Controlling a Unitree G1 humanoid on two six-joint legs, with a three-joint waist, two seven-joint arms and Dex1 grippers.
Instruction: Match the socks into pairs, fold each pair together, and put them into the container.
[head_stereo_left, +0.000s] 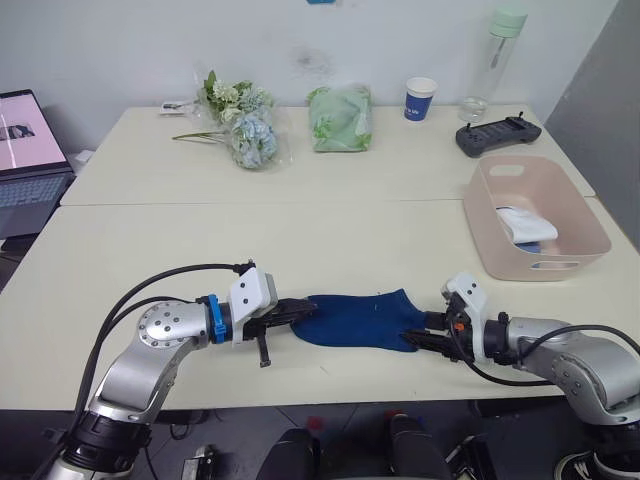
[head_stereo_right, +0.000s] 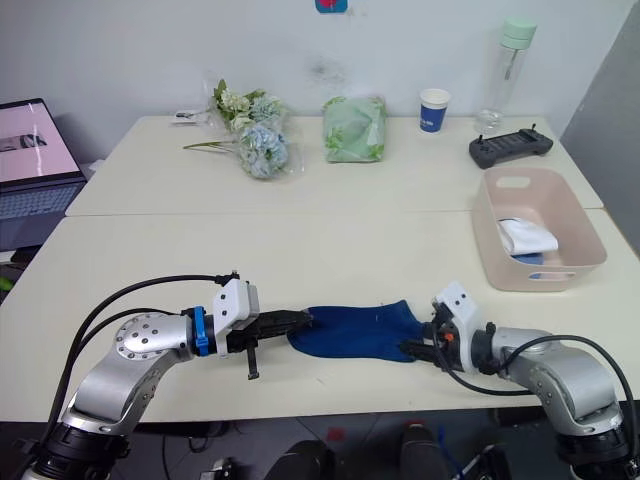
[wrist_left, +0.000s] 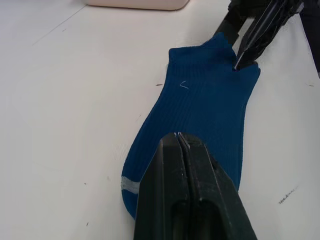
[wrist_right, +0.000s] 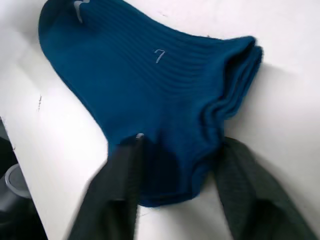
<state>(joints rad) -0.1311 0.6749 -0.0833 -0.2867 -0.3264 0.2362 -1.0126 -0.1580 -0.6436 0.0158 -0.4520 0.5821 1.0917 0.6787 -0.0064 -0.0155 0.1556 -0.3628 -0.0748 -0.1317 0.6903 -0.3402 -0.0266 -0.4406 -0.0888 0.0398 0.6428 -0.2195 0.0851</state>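
Observation:
A navy pair of socks (head_stereo_left: 355, 320) lies flat near the table's front edge, stacked, with layered cuffs (wrist_right: 235, 85) showing in the right wrist view. My left gripper (head_stereo_left: 300, 308) is shut, its tips resting on the toe end (wrist_left: 200, 100) of the top sock; I cannot tell whether fabric is pinched. My right gripper (head_stereo_left: 415, 340) is open at the cuff end, one finger on each side of the sock's edge (wrist_right: 165, 165). The pink container (head_stereo_left: 490, 245) stands at the right, holding a folded white sock (head_stereo_left: 520, 225) and a bit of light blue fabric (head_stereo_left: 530, 247).
Along the far edge are a flower bunch (head_stereo_left: 245, 120), a pale green cloth bundle (head_stereo_left: 340, 118), a blue paper cup (head_stereo_left: 421, 98), a clear bottle (head_stereo_left: 495, 60) and a black controller (head_stereo_left: 498, 135). A laptop (head_stereo_left: 30, 160) sits off the table's left side.

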